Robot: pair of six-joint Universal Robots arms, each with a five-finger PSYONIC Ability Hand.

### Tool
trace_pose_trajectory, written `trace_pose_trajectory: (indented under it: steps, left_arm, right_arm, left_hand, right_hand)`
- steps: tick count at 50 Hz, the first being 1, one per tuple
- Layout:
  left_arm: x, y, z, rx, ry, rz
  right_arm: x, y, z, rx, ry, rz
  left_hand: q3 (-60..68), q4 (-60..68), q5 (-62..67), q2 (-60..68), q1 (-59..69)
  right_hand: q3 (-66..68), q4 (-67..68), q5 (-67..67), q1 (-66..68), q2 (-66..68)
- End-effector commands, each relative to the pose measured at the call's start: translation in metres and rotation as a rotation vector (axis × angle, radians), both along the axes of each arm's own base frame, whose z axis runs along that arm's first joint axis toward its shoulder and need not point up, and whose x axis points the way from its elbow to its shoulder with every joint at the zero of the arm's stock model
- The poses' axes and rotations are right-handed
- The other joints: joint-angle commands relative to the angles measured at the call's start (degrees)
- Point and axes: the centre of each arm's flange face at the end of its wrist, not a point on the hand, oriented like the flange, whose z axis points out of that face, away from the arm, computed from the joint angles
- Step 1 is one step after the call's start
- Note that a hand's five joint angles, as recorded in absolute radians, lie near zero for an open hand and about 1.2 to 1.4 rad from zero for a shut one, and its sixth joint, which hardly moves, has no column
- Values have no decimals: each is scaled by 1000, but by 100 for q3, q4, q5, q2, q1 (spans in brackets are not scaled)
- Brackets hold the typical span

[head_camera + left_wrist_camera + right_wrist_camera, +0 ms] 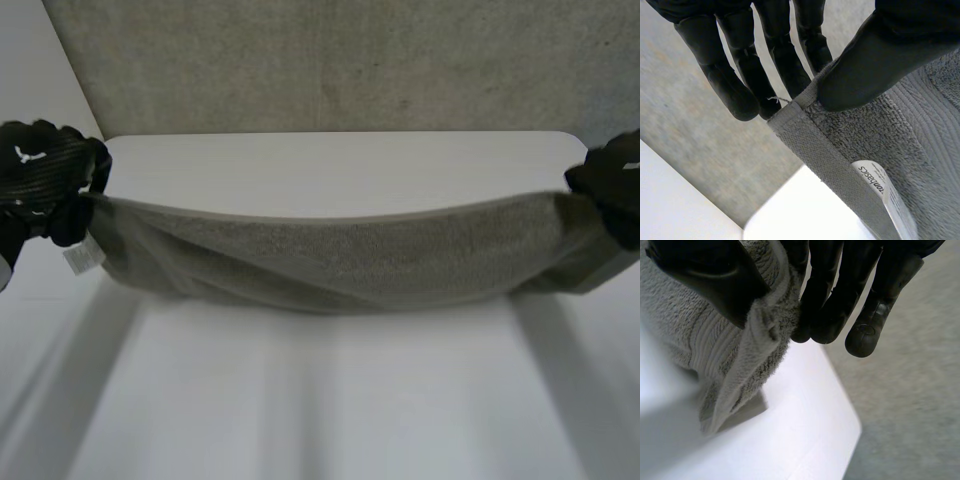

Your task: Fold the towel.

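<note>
Above mid-table: towel (340, 260) hangs strung between both hands and spans the table (330, 400) nearly from left edge to right edge.
Sag: the top edge bows down and the belly is lowest at centre. Can't tell if the belly touches the table.
Creases: long diagonal folds run from the left corner toward the low middle.
Tag (83, 258): white label hanging off the hem just below the left-hand corner.
Left hand (45, 180): thumb (880, 60) pressed on the corner hem, fingers (740, 85) straight behind the cloth. It is pinching that top corner, off the table's left edge.
Right hand (610, 195): thumb (715, 280) clamps the bunched opposite corner against the fingers (830, 305). Pinch grip, at the table's right edge.
Handling (judgement): grey terry, soft and limp with no stiffness, so it goes wherever the corners go and the middle lags. Looks light to moderate in weight. The pile looks grippy, so slip risk is low. Not fragile.
Where to hold (judgement): the corners, on the thick hem band, which gives the thumb a ridge. A mid-edge grab would only bunch the cloth.
Risk (judgement): the right corner is already bunched, so the fold edge may land uneven on that side.
Far edge: bare strip of table behind the towel, then grey floor (330, 70).
</note>
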Motion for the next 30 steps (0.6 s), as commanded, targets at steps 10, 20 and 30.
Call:
trace_pose_trajectory:
  steps: [10, 20, 30]
  left_arm:
    - [-26, -54, -80, 266, -21, -68]
    - [-45, -112, -127, 305, -66, 33]
    - [-58, -131, -159, 288, -165, 51]
  right_arm:
    - [-1, -53, -66, 237, 115, 53]
    - [9, -112, -115, 231, 50, 5]
    - [26, -138, -141, 95, 70, -6]
  left_hand:
    - [-880, -721, -1528, -714, -246]
    - [-880, -721, -1528, -714, -246]
    - [-880, -721, -1528, -714, -246]
  right_hand:
    - [278, 308, 272, 351, 260]
    - [278, 308, 272, 351, 260]
    - [278, 308, 272, 351, 260]
